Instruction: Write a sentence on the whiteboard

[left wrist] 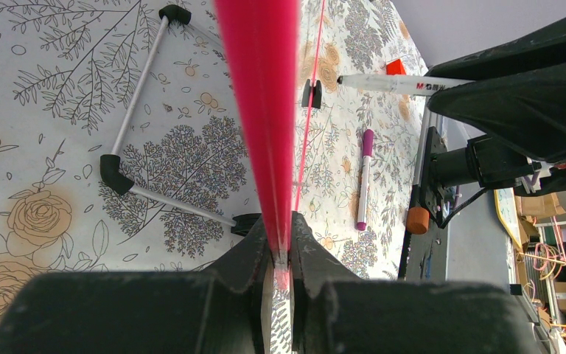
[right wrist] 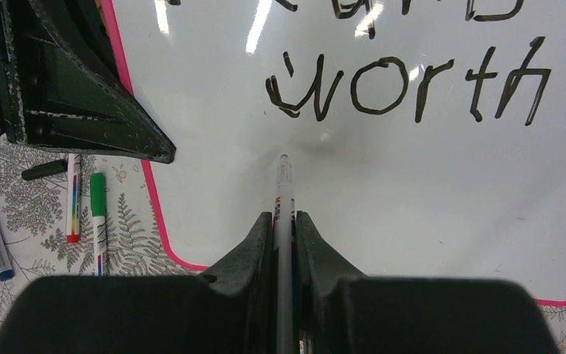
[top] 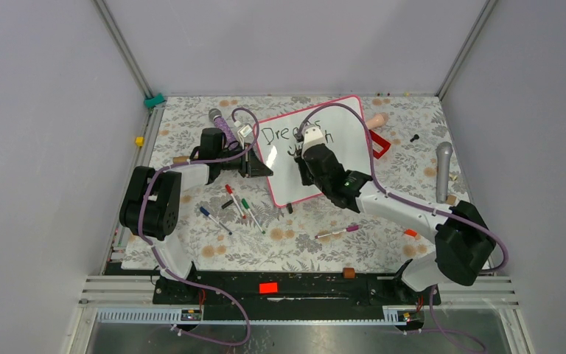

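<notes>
**Marker tip is pointing at the bare band under "worth"**

Nearest us, our right jaws are clenching a thin marker. Its barrel is running straight out between them, tip forward. Just past that tip the whiteboard is lying dead ahead. The tip is aiming at bare white below the left end of the second line, though we cannot tell whether it is touching the surface. Farther on, the sentence is showing "worth", with only the foot of the first line above it. No third line is showing yet, so we are judging that the next stroke starts here and runs rightward, parallel to "worth".

At the board's left edge our left jaws are pinching the pink frame, which is standing edge-on between them, so that arm is steadying rather than writing. From overhead the board is sitting on the flowered worktop between the two arms, beyond the loose pens. Our right arm is reaching over its writing face, so it is the one placed for the coming word.
</notes>
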